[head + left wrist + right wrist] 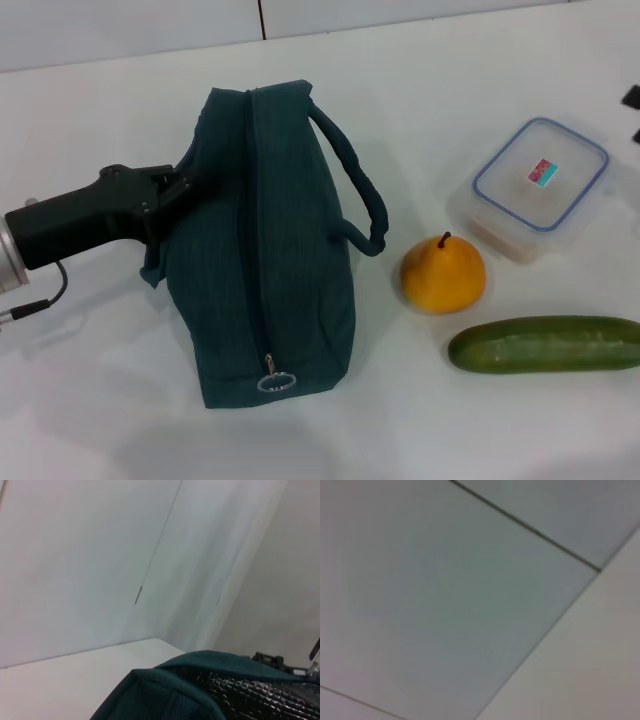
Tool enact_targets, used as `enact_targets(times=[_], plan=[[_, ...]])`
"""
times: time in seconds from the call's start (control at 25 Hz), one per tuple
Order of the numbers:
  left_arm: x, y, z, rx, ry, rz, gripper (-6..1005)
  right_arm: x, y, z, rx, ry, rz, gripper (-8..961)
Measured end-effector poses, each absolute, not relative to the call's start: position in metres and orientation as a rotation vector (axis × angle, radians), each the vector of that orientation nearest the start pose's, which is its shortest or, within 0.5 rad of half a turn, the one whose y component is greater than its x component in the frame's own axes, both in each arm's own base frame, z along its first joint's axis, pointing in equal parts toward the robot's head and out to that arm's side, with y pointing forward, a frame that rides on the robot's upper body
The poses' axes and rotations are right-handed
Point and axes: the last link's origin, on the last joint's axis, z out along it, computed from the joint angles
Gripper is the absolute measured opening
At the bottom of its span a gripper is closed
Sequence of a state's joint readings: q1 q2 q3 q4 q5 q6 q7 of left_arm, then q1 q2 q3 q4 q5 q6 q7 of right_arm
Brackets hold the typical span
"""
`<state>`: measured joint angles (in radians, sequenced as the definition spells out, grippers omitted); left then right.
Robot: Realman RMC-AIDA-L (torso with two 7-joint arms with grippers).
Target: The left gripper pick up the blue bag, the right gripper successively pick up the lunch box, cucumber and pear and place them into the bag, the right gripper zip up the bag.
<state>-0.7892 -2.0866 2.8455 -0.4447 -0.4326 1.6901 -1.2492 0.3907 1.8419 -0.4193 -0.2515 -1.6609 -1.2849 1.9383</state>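
One ribbed teal blue bag (265, 250), round pear (443, 274)

Teal blue bag (270, 250), yellow-orange pear (443, 275), dark green cucumber (545, 344).

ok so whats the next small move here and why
Probably the left gripper should keep hold of the blue bag's left edge and lift it. The gripper is closed on the fabric there, while the bag lies on its side with the zipper apparently shut. The lunch box, pear and cucumber wait outside on the table, and the right gripper is only just in view.
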Motion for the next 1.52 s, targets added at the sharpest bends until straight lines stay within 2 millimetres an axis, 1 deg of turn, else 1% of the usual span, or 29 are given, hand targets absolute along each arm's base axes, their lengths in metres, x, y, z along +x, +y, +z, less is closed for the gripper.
enact_targets(times=[0.24,0.28,0.44,0.6,0.76,1.04,1.24,1.52], plan=[[-0.245,0.343,-0.013,-2.629,-0.768,-0.964,51,0.379,0.335,0.083,-1.607,1.779,1.107,840],[-0.245,0.343,-0.013,-2.629,-0.767,-0.963,51,0.379,0.335,0.083,-1.607,1.779,1.107,840],[-0.246,0.344,-0.015,-2.626,-0.765,-0.948,51,0.374,0.346,0.079,-1.633,1.818,1.041,839],[-0.246,0.345,-0.016,-2.625,-0.767,-0.936,51,0.366,0.354,0.076,-1.66,1.834,1.033,839],[-0.247,0.344,-0.016,-2.624,-0.757,-0.932,51,0.365,0.356,0.076,-1.659,1.841,1.035,838],[-0.252,0.341,-0.016,-2.62,-0.743,-0.922,51,0.362,0.367,0.076,-1.659,1.823,0.998,833],[-0.253,0.341,-0.016,-2.626,-0.741,-0.911,52,0.355,0.373,0.075,-1.691,1.811,0.987,829],[-0.251,0.343,-0.016,-2.631,-0.733,-0.912,52,0.351,0.374,0.072,-1.722,1.807,0.983,823]])
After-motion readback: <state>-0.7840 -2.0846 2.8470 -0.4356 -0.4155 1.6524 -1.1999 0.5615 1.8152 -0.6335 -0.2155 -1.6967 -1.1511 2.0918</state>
